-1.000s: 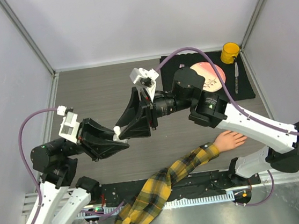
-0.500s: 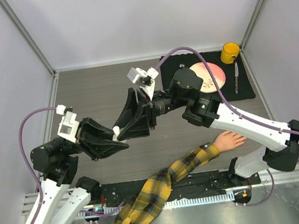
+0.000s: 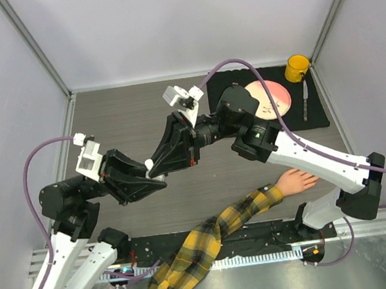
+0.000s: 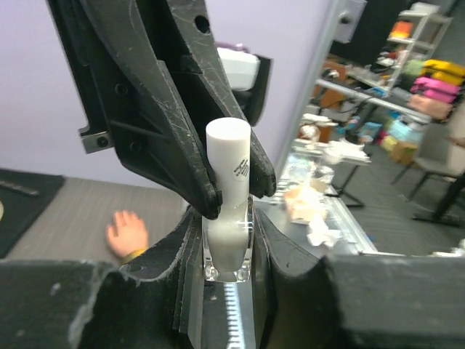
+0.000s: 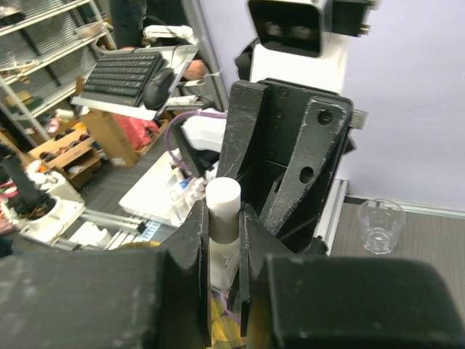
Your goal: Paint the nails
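Two white-and-black robot arms: a left arm [image 3: 60, 201] and a right arm [image 3: 313, 155]. Two black grippers: one left gripper [image 3: 161, 183] and one right gripper [image 3: 152, 167]. One small clear bottle with a white cap [image 4: 228, 218]. One peach-coloured mannequin hand [image 3: 296, 181] in one yellow-and-black plaid sleeve [image 3: 204, 244]. At the far right corner of the grey surface [image 3: 121, 125]: one black mat [image 3: 318, 113], one round pink plate [image 3: 275, 97], one yellow mug [image 3: 296, 68] and one table knife. One clear plastic cup [image 5: 381, 225].

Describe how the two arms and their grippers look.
The left arm and right arm have white shells and black joints, each with a purple cable looping to a white camera block at the wrist. The left gripper and right gripper have broad, wedge-shaped matte black fingers, scuffed, with round holes.
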Controlling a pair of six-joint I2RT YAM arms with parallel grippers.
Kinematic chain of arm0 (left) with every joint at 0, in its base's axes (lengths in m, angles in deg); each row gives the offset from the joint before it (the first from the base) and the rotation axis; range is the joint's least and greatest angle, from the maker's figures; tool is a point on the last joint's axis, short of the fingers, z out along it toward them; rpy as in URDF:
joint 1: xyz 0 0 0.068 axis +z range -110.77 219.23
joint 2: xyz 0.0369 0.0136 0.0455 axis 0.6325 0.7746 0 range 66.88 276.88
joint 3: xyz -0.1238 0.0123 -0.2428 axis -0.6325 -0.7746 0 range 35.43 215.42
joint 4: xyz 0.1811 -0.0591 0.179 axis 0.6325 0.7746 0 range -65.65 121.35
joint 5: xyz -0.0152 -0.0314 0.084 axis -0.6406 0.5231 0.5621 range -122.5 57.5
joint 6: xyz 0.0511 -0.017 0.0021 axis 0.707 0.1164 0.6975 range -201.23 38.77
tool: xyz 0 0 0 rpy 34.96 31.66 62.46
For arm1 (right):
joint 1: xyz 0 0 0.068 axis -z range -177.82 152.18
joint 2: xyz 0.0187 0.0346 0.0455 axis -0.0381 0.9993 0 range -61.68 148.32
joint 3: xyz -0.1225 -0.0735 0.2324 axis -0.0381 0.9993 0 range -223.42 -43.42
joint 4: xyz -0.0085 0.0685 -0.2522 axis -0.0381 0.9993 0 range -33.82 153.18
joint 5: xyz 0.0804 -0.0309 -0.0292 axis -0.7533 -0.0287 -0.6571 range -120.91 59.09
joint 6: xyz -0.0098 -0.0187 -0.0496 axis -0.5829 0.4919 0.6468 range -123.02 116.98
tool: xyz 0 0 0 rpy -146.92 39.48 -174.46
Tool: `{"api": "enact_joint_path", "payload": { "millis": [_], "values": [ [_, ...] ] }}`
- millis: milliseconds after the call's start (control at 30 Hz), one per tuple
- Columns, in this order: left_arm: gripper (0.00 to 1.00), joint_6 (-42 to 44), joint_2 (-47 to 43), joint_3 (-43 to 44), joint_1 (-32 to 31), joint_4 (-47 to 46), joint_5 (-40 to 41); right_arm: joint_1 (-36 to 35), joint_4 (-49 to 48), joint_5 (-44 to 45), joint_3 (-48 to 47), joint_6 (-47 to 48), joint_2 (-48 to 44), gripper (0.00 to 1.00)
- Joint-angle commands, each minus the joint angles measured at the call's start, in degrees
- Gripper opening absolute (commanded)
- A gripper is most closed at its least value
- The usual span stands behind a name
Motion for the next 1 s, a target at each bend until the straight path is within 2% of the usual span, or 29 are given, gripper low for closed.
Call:
{"api": "enact_joint_path", "payload": {
  "millis": [0, 67, 100, 167, 200, 233, 267, 300, 333, 367, 400, 433, 467, 533, 700, 767, 800, 833, 933, 967],
  "values": [
    [0.0, 15.32, -0.89, 6.19, -0.11, 19.0, 8.71, 0.09, 7.01, 4.54, -0.86, 3.85, 0.16, 0.0],
    [0.0, 24.02, -0.98, 9.09, -0.11, 25.81, 13.82, 0.0, 10.97, 7.17, -0.95, 6.33, -0.28, 0.0],
    [0.0, 26.23, -0.98, 9.8, -0.19, 27.76, 19.76, -0.17, 13.77, 11.62, -1.04, 8.6, -0.63, 0.0],
    [0.0, 32.56, -0.63, 11.47, -0.11, 32.34, 25.94, -1.13, 20.27, 18.84, -2.7, 11.16, -0.72, 0.0],
    [0.0, 34.06, -0.37, 11.65, -0.11, 32.87, 28.94, -5.4, 23.08, 34.45, -4.1, 14.57, -0.03, 0.01],
    [0.0, 36.16, 0.07, 11.65, -0.19, 32.79, 33.84, -9.45, 29.9, 45.74, -5.94, 17.04, 0.85, 0.0],
    [0.0, 38.27, 1.21, 11.56, -0.11, 32.7, 36.32, -15.58, 32.58, 60.3, -10.66, 19.58, 2.86, 0.0],
    [0.0, 39.25, 1.91, 11.3, -0.11, 32.35, 38.26, -20.69, 33.99, 93.08, -13.06, 21.0, 5.32, 0.0],
    [0.0, 39.87, 2.7, 11.04, -0.11, 31.04, 41.07, -28.05, 36.97, 104.71, -15.95, 19.54, 12.04, 0.0],
    [0.0, 40.05, 3.5, 10.68, -0.28, 30.42, 42.23, -30.12, 39.26, 115.97, -22.77, 17.78, 15.67, 0.0],
    [0.0, 39.87, 3.76, 9.46, -0.19, 28.07, 43.11, -31.45, 40.15, 123.74, -25.45, 17.68, 18.84, 0.0],
    [0.0, 39.61, 3.77, 8.58, -0.28, 25.95, 44.51, -32.68, 42.77, 124.6, -28.26, 16.2, 24.62, 0.0],
    [0.0, 38.91, 3.68, 7.88, -0.28, 22.71, 44.78, -32.78, 44.36, 123.65, -33.42, 14.7, 26.5, 0.0],
    [0.0, 38.47, 3.85, 6.82, -0.37, 21.28, 45.22, -32.87, 45.69, 121.36, -36.36, 13.81, 30.02, 0.0],
    [0.0, 36.28, 2.8, 5.33, -0.37, 22.06, 43.03, -32.78, 45.26, 117.94, -39.28, 13.9, 30.57, 0.0],
    [0.0, 35.75, 1.05, 4.45, -0.37, 22.5, 42.77, -32.87, 44.56, 114.7, -38.23, 13.72, 29.6, 0.05],
    [0.0, 35.48, 0.43, 3.66, -0.37, 23.2, 42.42, -32.78, 44.38, 113.37, -37.78, 13.55, 29.08, 0.09],
    [0.0, 35.48, -0.79, 3.22, -0.37, 23.73, 42.15, -32.78, 44.03, 111.88, -37.34, 13.55, 28.55, 0.19],
    [0.0, 36.09, -2.47, 2.42, -0.37, 27.32, 41.45, -32.78, 43.59, 104.24, -35.32, 13.81, 25.48, 0.38],
    [0.0, 36.27, -3.43, 2.42, -0.46, 28.64, 41.27, -32.87, 43.33, 102.39, -33.84, 13.81, 24.34, 0.58]
  ]
}}
